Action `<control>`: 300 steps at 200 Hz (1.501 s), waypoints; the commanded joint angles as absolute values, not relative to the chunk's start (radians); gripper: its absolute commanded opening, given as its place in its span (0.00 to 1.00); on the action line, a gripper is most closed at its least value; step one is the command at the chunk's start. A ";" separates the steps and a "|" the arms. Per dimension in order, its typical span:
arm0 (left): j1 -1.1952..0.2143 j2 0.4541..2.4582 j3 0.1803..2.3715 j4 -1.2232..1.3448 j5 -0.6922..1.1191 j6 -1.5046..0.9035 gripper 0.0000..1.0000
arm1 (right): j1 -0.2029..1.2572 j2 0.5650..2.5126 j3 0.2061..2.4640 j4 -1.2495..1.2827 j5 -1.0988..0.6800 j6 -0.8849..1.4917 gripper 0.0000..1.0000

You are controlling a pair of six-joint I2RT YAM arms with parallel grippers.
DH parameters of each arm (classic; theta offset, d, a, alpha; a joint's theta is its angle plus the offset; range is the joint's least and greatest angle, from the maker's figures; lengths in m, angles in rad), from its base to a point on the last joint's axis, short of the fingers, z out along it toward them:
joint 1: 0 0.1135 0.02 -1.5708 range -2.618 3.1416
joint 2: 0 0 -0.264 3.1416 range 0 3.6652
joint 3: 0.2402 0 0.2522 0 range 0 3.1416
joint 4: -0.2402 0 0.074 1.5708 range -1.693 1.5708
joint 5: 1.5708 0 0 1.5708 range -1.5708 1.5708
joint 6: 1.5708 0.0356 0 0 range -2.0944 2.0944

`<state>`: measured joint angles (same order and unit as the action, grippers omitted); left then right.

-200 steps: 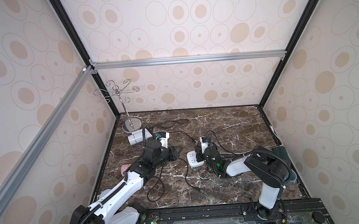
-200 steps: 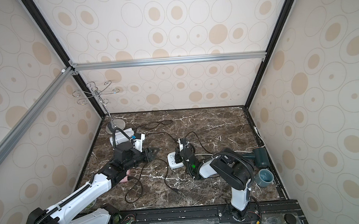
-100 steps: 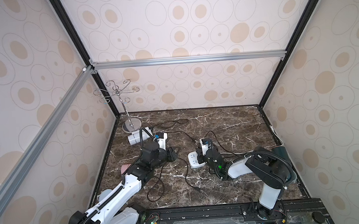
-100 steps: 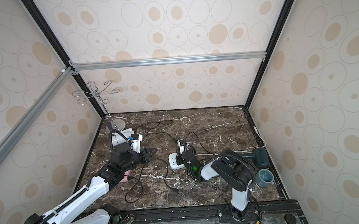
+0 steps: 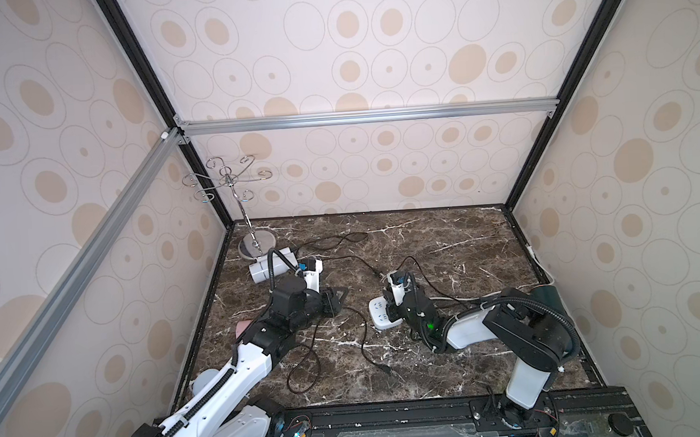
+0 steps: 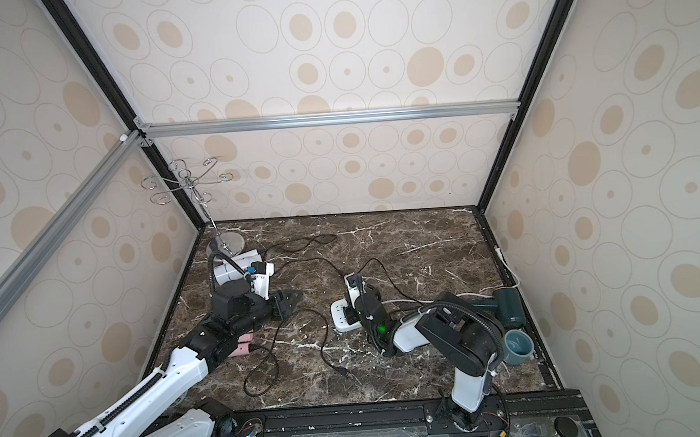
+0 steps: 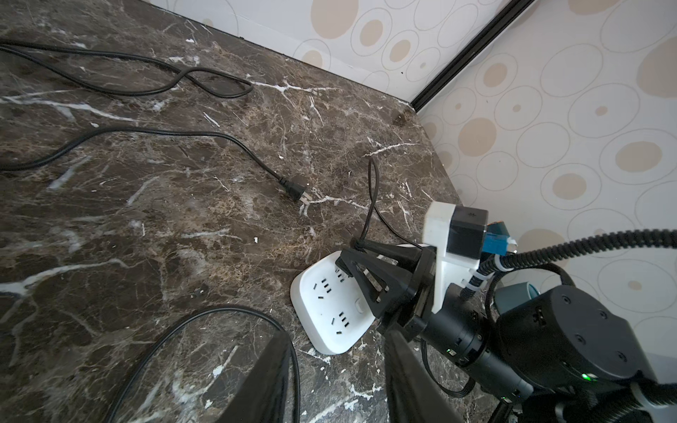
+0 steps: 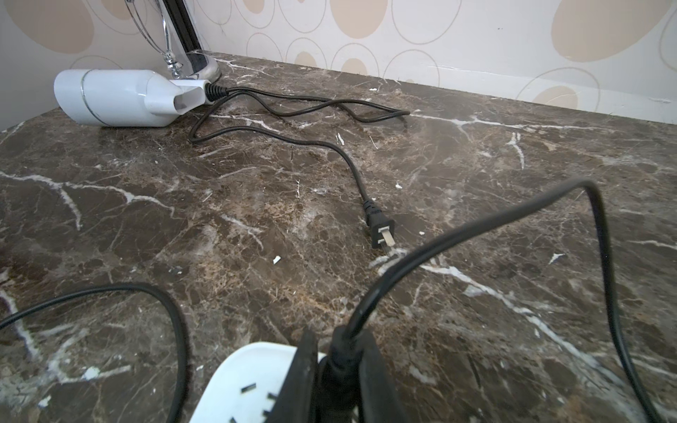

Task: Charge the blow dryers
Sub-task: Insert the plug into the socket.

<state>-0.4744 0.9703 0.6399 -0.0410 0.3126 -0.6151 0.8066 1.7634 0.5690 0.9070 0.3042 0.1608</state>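
A: White dryer (image 8: 110, 97) lies on its side in the back left corner of the tabletop (image 8: 256, 205), barrel running crosswise, cord end toward centre. Green dryer (image 6: 508, 307) sits at the right wall. Pink dryer (image 6: 242, 350) is near the left wall, partly hidden.

B: Probably light, smooth shells with limp cords. Take the stiff plug body.

A: Right hand (image 8: 337, 344) clamps a black plug (image 8: 335, 360) at the power strip (image 8: 238, 384). Left hand (image 7: 337, 340) is spread, gripping nothing. Loose plug (image 8: 381, 230) has its prongs roughly stripward.

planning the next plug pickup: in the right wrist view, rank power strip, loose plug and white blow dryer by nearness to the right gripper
1. power strip, directly under the right gripper and its held plug
2. loose plug, on the open table ahead
3. white blow dryer, farthest, at the far edge
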 commanded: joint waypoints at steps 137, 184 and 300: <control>-0.422 1.002 0.722 -0.110 0.323 -0.546 0.40 | 0.884 1.838 0.403 0.780 0.415 0.105 0.00; -0.417 0.987 0.689 -0.079 0.304 -0.555 0.40 | 0.884 1.879 0.431 0.630 0.365 0.124 0.00; -0.407 0.991 0.688 -0.050 0.311 -0.534 0.40 | 0.884 1.698 0.684 -0.118 0.605 0.475 0.00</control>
